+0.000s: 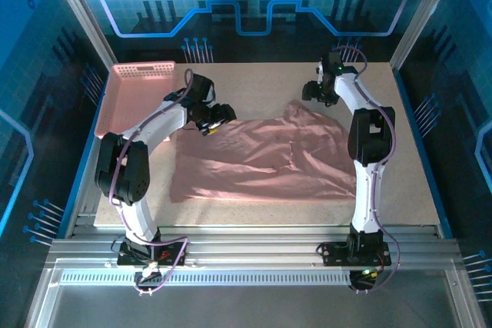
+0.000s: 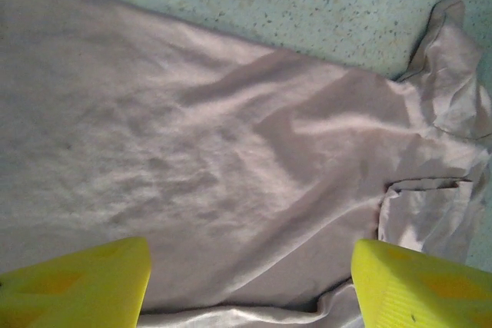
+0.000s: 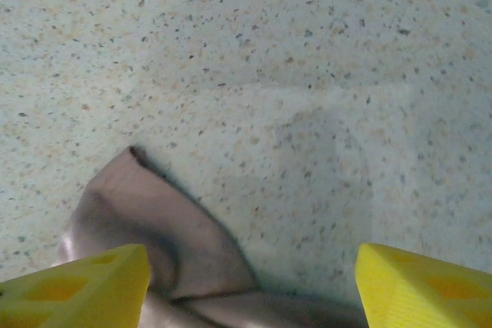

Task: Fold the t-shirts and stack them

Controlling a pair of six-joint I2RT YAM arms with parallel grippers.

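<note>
Seen from above, the t-shirt (image 1: 254, 163) is lying spread over the middle of the speckled table (image 1: 261, 82). It is leaving bare surface along the far side, a strip beside the right edge and a narrower strip along the near edge. A pink basket (image 1: 138, 97) is occupying the far-left corner, well clear of the cloth's near half. The left gripper (image 1: 217, 115) is hovering at the shirt's far-left edge. Its wrist camera is showing the yellow fingers (image 2: 84, 282) standing wide apart, gripping nothing, with flat, lightly wrinkled cloth lying below and between them. The right gripper (image 1: 314, 91) is hanging over bare table just beyond the shirt's far-right peak. Its fingers (image 3: 77, 286) are also standing wide apart and empty, with a folded tip of cloth lying beside the left one. The shirt's long axis is running left to right across the table. A bunched, hemmed flap is rising toward the far right, but which end is the neck cannot be told.
</note>
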